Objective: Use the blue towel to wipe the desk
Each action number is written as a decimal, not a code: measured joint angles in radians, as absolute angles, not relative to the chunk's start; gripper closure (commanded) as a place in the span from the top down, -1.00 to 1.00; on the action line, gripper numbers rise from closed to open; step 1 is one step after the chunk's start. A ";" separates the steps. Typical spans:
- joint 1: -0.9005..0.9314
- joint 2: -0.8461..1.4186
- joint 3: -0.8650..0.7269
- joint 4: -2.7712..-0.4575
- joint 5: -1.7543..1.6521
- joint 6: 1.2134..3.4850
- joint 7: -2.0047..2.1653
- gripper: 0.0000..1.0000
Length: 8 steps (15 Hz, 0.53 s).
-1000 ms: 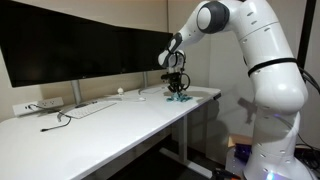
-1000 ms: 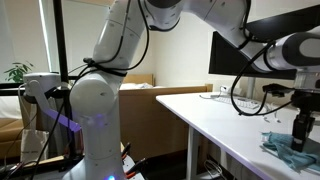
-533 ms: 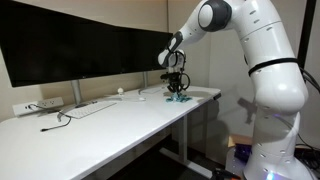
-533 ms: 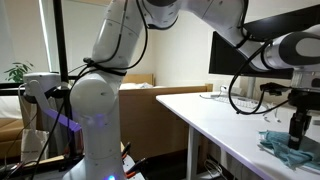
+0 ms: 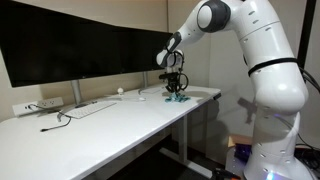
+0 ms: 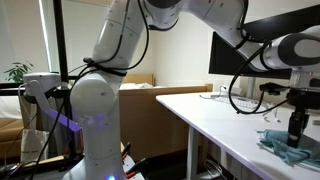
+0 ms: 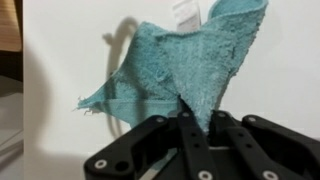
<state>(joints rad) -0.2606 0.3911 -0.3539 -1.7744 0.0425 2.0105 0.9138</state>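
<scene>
The blue towel [image 7: 175, 62] lies spread and wrinkled on the white desk [image 7: 280, 90], with a white tag at its far edge. My gripper [image 7: 197, 118] is shut on the towel's near corner, the cloth bunched between the two black fingers. In both exterior views the gripper [image 5: 176, 90] [image 6: 296, 132] points straight down at the desk's end and presses the towel onto the desk [image 5: 120, 125] [image 6: 215, 118].
A row of dark monitors [image 5: 80, 50] runs along the back of the desk. A power strip [image 5: 40, 106] with cables, a flat keyboard [image 5: 92, 108] and a small white object [image 5: 120, 92] lie in front of them. The robot's white base [image 6: 95, 120] stands beside the desk's end.
The gripper and the towel have slid a short way along the desk. The grip has not changed.
</scene>
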 measured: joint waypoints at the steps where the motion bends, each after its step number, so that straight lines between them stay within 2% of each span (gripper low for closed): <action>1: -0.257 0.394 -0.351 -1.770 0.042 2.013 0.917 -0.87; 8: -0.217 0.407 -0.326 -1.750 0.038 2.023 0.947 -0.86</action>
